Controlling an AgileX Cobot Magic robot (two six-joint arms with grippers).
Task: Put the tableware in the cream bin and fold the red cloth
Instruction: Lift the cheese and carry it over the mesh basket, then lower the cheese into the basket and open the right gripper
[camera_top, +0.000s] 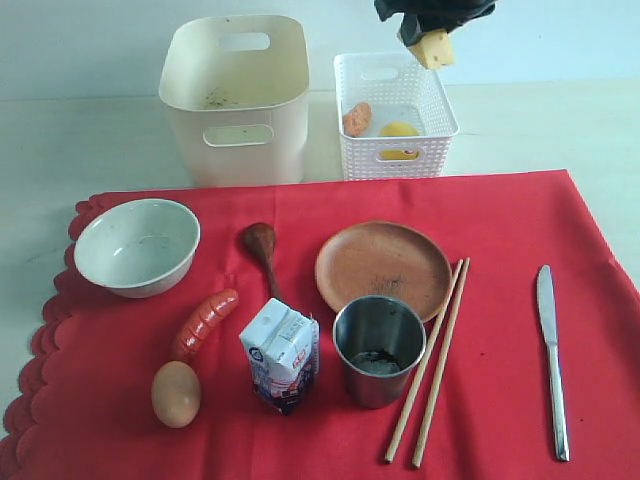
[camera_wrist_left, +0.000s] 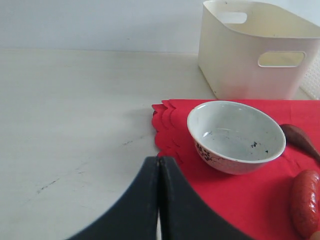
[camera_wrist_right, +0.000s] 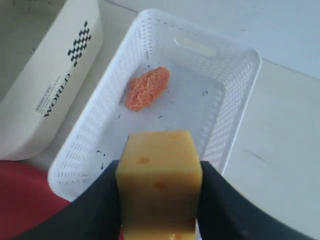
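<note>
On the red cloth (camera_top: 500, 380) lie a pale bowl (camera_top: 137, 246), a dark wooden spoon (camera_top: 262, 250), a brown wooden plate (camera_top: 383, 267), a steel cup (camera_top: 378, 349), chopsticks (camera_top: 431, 362) and a silver knife (camera_top: 552, 360). Behind the cloth stands the cream bin (camera_top: 236, 97). My right gripper (camera_top: 432, 38) hangs above the white lattice basket (camera_top: 395, 115), shut on a cheese block (camera_wrist_right: 159, 186). In the left wrist view my left gripper (camera_wrist_left: 159, 162) is shut and empty over the table, at the cloth's scalloped edge (camera_wrist_left: 162, 125), near the bowl (camera_wrist_left: 235, 135).
The lattice basket (camera_wrist_right: 220, 85) holds an orange food piece (camera_wrist_right: 146, 87) and a lemon (camera_top: 399, 132). A sausage, an egg (camera_top: 175, 393) and a milk carton (camera_top: 281, 353) lie on the cloth among the tableware.
</note>
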